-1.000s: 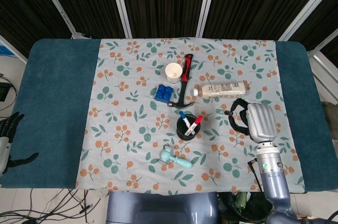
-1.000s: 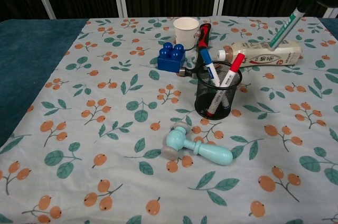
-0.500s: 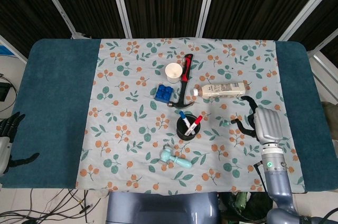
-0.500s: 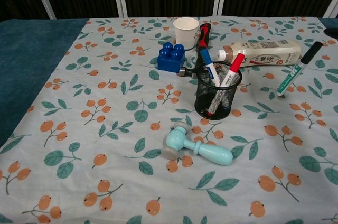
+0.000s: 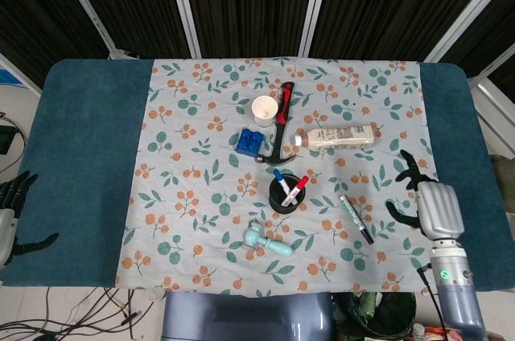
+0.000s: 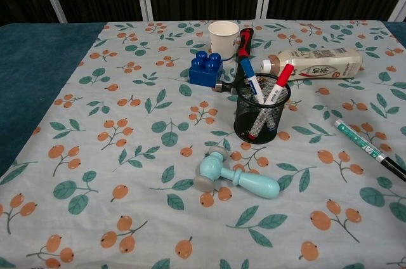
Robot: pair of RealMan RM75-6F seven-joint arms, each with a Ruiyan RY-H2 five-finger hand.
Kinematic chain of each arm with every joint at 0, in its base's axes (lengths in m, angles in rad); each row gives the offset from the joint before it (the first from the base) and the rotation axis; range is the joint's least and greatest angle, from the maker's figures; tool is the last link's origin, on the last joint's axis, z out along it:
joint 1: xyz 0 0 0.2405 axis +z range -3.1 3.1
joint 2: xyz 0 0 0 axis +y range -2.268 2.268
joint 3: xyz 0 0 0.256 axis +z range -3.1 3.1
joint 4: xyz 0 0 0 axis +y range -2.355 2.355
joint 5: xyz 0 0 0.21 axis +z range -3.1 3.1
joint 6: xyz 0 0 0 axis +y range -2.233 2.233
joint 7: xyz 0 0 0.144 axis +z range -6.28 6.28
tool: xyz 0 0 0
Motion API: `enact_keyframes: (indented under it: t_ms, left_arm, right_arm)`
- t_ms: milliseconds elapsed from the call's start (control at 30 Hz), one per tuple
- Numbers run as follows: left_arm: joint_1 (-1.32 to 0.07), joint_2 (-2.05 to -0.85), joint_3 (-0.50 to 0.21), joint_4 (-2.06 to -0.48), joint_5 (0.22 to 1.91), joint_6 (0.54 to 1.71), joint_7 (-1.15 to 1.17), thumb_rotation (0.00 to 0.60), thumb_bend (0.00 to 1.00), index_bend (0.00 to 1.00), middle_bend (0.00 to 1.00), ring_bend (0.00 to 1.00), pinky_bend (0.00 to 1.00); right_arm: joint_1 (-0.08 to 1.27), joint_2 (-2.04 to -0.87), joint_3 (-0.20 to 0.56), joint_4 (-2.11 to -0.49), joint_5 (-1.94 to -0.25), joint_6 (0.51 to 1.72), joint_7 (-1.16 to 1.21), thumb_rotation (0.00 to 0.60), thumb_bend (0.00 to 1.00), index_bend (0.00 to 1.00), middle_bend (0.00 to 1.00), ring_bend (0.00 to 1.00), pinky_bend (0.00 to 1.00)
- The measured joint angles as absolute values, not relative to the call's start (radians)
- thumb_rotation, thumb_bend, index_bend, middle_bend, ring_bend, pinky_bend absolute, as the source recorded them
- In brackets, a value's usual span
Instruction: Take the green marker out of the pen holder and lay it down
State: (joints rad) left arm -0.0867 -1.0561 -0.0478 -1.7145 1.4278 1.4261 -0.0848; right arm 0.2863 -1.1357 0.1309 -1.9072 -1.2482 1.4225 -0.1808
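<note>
The green marker (image 5: 355,218) lies flat on the flowered cloth, right of the black mesh pen holder (image 5: 286,195); in the chest view the green marker (image 6: 368,148) lies at the right edge with its black cap toward the near right. The pen holder (image 6: 261,118) holds a blue and a red marker. My right hand (image 5: 426,195) hovers to the right of the marker, fingers spread, holding nothing. My left hand (image 5: 11,216) hangs off the table's left edge, fingers apart, empty.
A light blue toy hammer (image 6: 236,177) lies in front of the holder. Behind the holder are a blue block (image 6: 206,68), a white cup (image 6: 223,32), a red-handled hammer (image 6: 241,50) and a lying bottle (image 6: 314,64). Dark blue table cloth (image 5: 88,156) flanks the flowered cloth.
The right hand let go of the green marker, which dropped from a tilt to lie flat on the cloth. The hand then pulled away to the right and nearer.
</note>
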Motion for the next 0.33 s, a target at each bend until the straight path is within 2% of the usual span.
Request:
enact_keyframes:
  t_ms: [133, 333]
  left_arm:
    - [-0.086, -1.056, -0.045, -1.710, 1.431, 1.427, -0.075, 0.600, 0.00, 0.00, 0.00, 0.00, 0.00]
    - [-0.085, -1.059, -0.045, -1.708, 1.433, 1.432, -0.064, 0.600, 0.00, 0.00, 0.00, 0.00, 0.00]
  right_arm:
    - [0.219, -1.101, 0.061, -1.812, -1.388, 1.487, -0.156, 0.600, 0.16, 0.00, 0.00, 0.00, 0.23]
    - [0.110, -1.063, -0.024, -1.688, -1.514, 1.596, -0.100, 0.600, 0.13, 0.00, 0.00, 0.00, 0.22]
